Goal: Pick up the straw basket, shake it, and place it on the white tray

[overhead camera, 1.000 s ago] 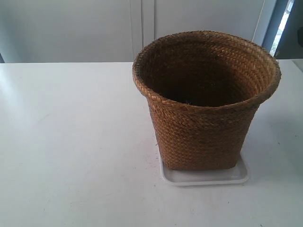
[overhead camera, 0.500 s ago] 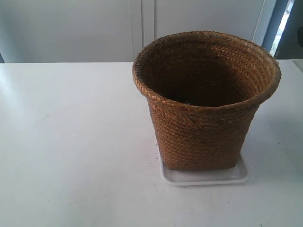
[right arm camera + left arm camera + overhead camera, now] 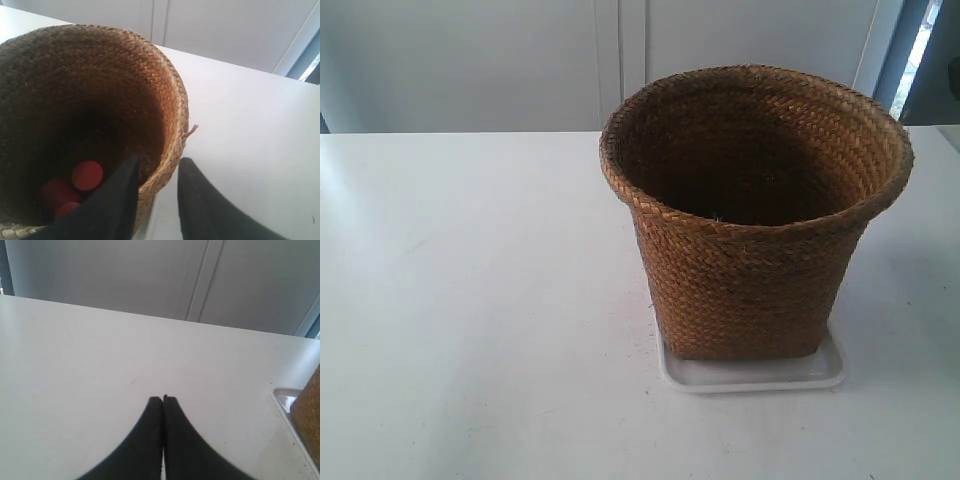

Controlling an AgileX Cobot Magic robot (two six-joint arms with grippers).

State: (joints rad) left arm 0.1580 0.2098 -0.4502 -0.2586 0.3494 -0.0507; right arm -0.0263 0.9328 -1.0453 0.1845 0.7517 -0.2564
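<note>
The straw basket (image 3: 750,250) stands upright on the white tray (image 3: 750,376), right of the table's middle; no arm shows in the exterior view. In the right wrist view my right gripper (image 3: 159,161) is open. One finger shows against the basket's dark inside and the other against the table, with the basket rim (image 3: 172,95) seen between them and a gap at the outer finger. My left gripper (image 3: 163,398) is shut on nothing over bare table, with a tray corner (image 3: 285,396) and a bit of the basket (image 3: 307,415) off to its side.
Several red round things (image 3: 87,175) lie at the bottom of the basket. The white table (image 3: 470,300) runs back to a pale panelled wall (image 3: 620,60). A window edge (image 3: 920,50) shows at the exterior view's far right.
</note>
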